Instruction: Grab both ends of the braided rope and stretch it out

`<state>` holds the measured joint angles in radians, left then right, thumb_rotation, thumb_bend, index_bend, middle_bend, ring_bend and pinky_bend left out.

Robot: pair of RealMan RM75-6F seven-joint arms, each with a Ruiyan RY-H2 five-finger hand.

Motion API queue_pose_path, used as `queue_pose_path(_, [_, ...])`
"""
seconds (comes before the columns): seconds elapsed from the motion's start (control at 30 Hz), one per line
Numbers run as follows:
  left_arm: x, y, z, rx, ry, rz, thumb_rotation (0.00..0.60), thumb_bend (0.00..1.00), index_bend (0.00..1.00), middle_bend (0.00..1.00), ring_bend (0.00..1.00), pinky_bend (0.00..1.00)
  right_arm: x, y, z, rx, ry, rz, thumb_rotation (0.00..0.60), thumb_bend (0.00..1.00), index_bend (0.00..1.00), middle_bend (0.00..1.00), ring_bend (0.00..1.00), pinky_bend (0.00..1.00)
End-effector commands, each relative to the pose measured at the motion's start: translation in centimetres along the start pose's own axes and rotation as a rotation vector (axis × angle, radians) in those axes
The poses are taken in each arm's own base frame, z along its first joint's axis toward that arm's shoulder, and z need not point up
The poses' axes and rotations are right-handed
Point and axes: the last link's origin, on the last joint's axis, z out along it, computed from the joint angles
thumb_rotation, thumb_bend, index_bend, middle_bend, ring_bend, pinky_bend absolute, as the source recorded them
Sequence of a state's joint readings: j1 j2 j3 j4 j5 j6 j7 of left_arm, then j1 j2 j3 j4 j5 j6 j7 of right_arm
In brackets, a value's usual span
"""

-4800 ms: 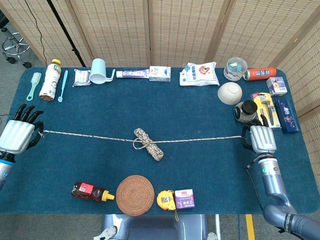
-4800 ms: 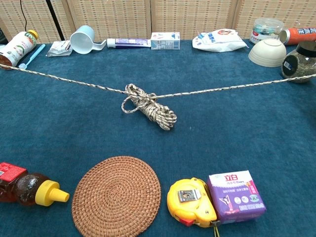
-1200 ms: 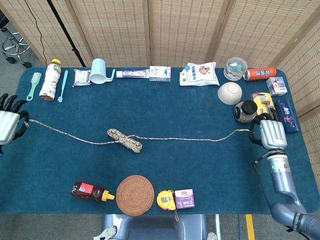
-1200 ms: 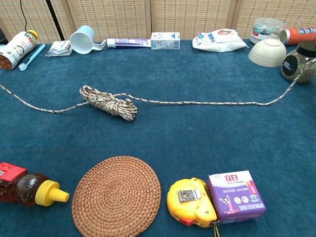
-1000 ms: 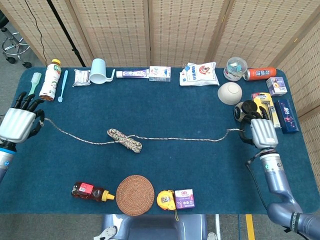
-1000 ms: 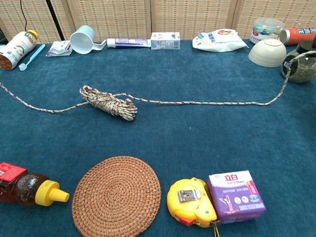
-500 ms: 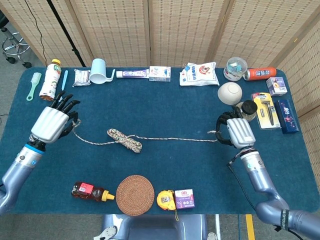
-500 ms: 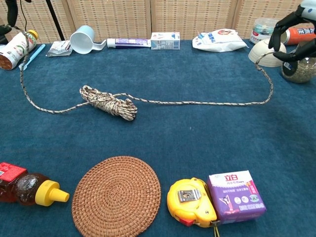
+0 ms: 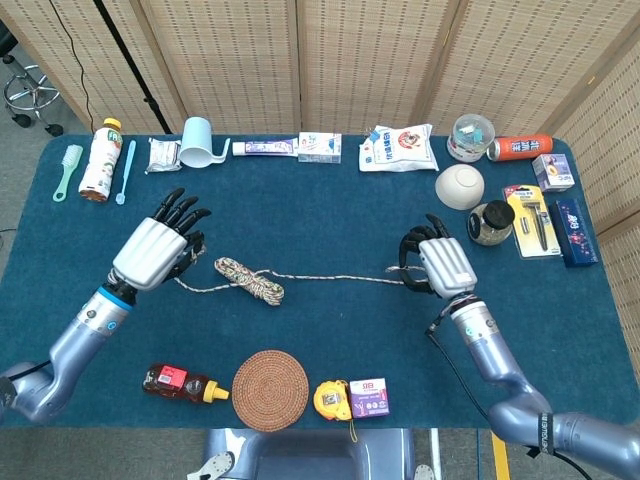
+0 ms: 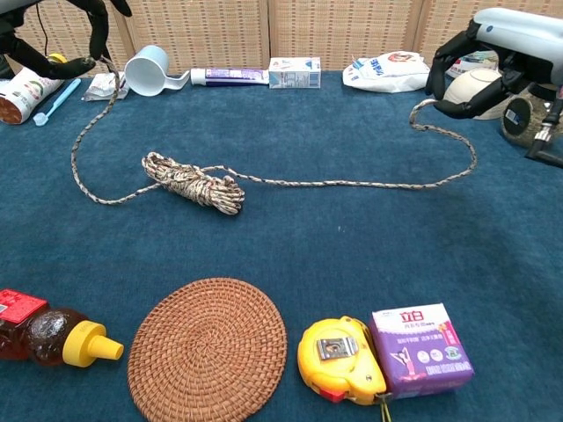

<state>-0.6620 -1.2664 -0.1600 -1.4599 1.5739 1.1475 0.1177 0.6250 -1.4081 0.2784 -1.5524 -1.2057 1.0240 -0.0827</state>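
The braided rope lies slack on the blue cloth, with its coiled bundle point(image 9: 250, 280) point(image 10: 195, 182) left of centre. My left hand point(image 9: 157, 250) point(image 10: 54, 31) hovers left of the bundle. It pinches the rope's left end, which hangs in a loop down to the cloth. My right hand point(image 9: 437, 265) point(image 10: 493, 53) is right of centre. It holds the right end raised, and the strand curves back under it toward the bundle.
Near the front edge are a honey bottle point(image 9: 180, 383), a woven coaster point(image 9: 270, 390), a tape measure point(image 9: 331, 399) and a purple box point(image 9: 368, 396). A bowl point(image 9: 460, 186) and jar point(image 9: 491, 222) stand behind the right hand. A cup point(image 9: 197, 142), boxes and packets line the far edge.
Both hands have come inward from the table's sides, still holding the rope ends. The once-taut rope now sags in loops, and the bundle has shifted to the left.
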Motion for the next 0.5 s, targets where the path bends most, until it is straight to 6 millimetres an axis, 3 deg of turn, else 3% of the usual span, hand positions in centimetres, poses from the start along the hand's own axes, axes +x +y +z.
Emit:
queue_pose_path(0.03, [-0.1, 0.5, 0.3, -0.009, -0.004, -0.005, 0.6, 0.37, 0.64, 0.23, 0.1, 0.0, -0.3, -0.2, 0.2, 0.004, -0.007, 0.0, 0.6, 0.51, 0.64, 0.37, 0.22, 0.0])
queue_pose_path(0.1, [-0.3, 0.8, 0.5, -0.014, -0.014, -0.006, 0.6, 0.35, 0.55, 0.19, 0.07, 0.0, -0.5, -0.4, 0.3, 0.006, -0.015, -0.004, 0.6, 0.52, 0.57, 0.33, 0.19, 0.0])
queue_pose_path(0.23, [-0.6, 1.4, 0.7, -0.018, -0.047, -0.004, 0.6, 0.25, 0.23, 0.03, 0.0, 0.0, -0.9, -0.3, 0.3, 0.005, -0.045, -0.024, 0.6, 0.52, 0.33, 0.16, 0.08, 0.0])
queue_pose_path(0.3, [-0.7, 1.6, 0.8, -0.016, -0.058, -0.008, 0.6, 0.22, 0.15, 0.0, 0.0, 0.0, -1.0, -0.2, 0.3, 0.003, -0.055, -0.028, 0.6, 0.52, 0.25, 0.1, 0.03, 0.0])
queue_pose_path(0.5, [-0.4, 2.1, 1.2, -0.01, -0.07, -0.017, 0.6, 0.2, 0.04, 0.0, 0.0, 0.0, -0.7, 0.0, -0.2, -0.005, -0.067, -0.055, 0.6, 0.45, 0.07, 0.0, 0.0, 0.0])
